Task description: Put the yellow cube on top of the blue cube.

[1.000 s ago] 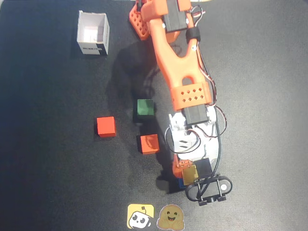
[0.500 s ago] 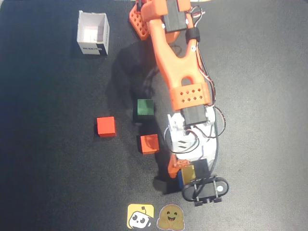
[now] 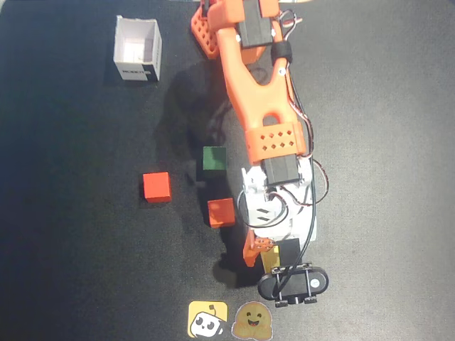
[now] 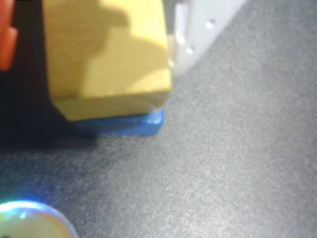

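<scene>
In the wrist view the yellow cube (image 4: 106,49) sits on top of the blue cube (image 4: 141,124), of which only a thin edge shows below it. My gripper (image 4: 94,44) straddles the yellow cube. The orange finger (image 4: 6,42) stands to the left with a dark gap between it and the cube, and the white finger (image 4: 181,42) is close against the cube's right side. The jaws look slightly open. In the overhead view the gripper (image 3: 263,254) is near the front edge with the yellow cube (image 3: 271,257) between its fingers. The blue cube is hidden there.
A red cube (image 3: 156,187), an orange-red cube (image 3: 221,212) and a green cube (image 3: 214,158) lie left of the arm on the black mat. A white open box (image 3: 137,50) stands at the back left. Two stickers (image 3: 207,319) (image 3: 252,321) lie at the front edge.
</scene>
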`<move>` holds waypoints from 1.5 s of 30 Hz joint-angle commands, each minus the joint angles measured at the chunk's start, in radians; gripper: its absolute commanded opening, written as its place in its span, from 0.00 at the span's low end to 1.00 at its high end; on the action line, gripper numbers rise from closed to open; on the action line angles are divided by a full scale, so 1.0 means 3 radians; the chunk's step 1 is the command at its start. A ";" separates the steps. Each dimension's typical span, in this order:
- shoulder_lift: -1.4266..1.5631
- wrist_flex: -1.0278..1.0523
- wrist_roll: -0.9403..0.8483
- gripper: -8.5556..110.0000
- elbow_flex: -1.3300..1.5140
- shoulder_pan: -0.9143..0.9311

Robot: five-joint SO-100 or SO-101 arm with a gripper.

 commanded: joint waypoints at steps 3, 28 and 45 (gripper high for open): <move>0.0179 0.0036 0.0066 0.28 -0.0169 -0.0020; 0.2863 -0.0072 -0.0302 0.09 0.2081 0.0430; 0.4796 -0.0317 -0.0568 0.07 0.4034 0.0905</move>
